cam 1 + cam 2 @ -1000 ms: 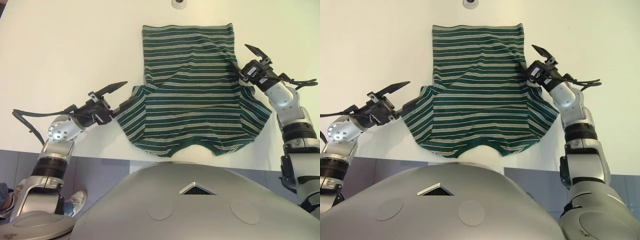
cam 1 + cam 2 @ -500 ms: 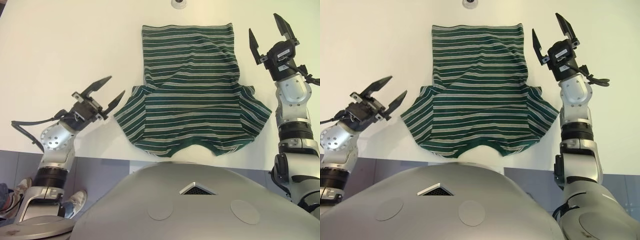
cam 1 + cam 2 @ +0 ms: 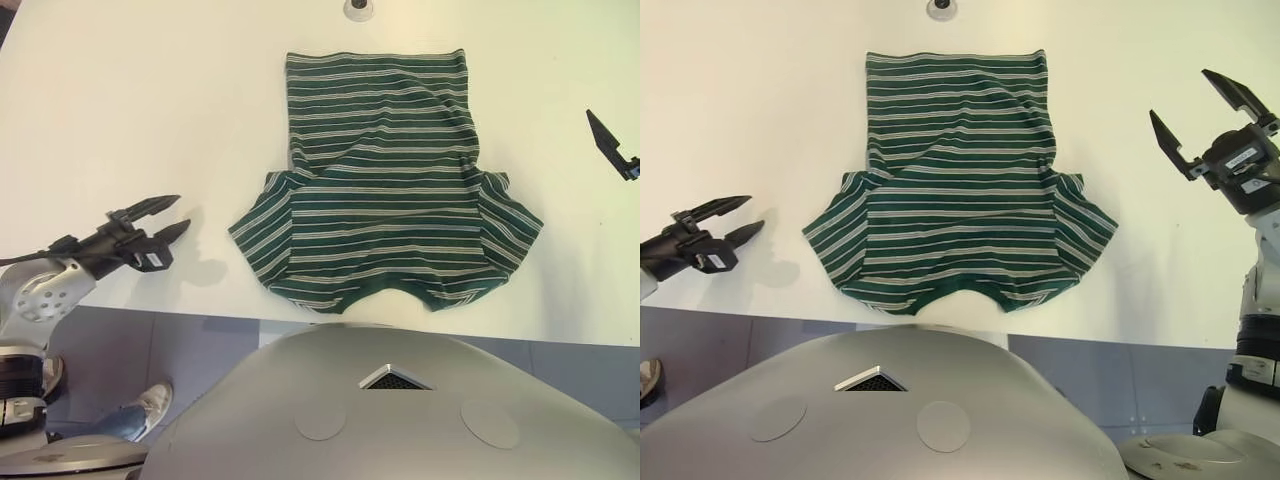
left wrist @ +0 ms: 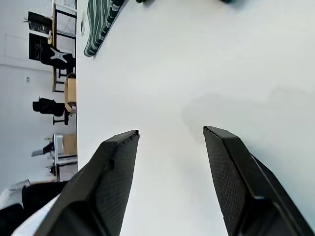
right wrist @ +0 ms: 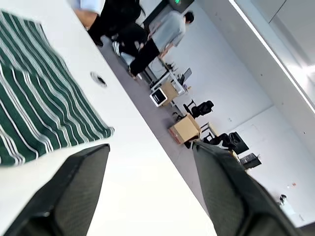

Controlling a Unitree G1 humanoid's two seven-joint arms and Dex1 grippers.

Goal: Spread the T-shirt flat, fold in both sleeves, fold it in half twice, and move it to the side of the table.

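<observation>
T-shirt (image 3: pixel 380 180), dark green with thin pale stripes, lies flat on the white worktop (image 3: pixel 150 100) in the upper middle of the head camera's frame. Its straight hem sits toward the top of the frame, just below a small round hole (image 3: pixel 357 8) in the worktop. The neck opening curves along the shirt's lower edge, close to the worktop's near rim. The 2 sleeves stick out at the lower left and lower right of the shirt (the cloth between them shows a few soft wrinkles).

The left gripper (image 3: pixel 183 211) hovers at the lower left of the frame, near the worktop's front edge and clear of the left sleeve. Its jaws are spread with nothing between them.

The right gripper (image 3: pixel 1180 93) is at the right edge of the frame, well apart from the right sleeve. Its jaws are spread wide and empty.
</observation>
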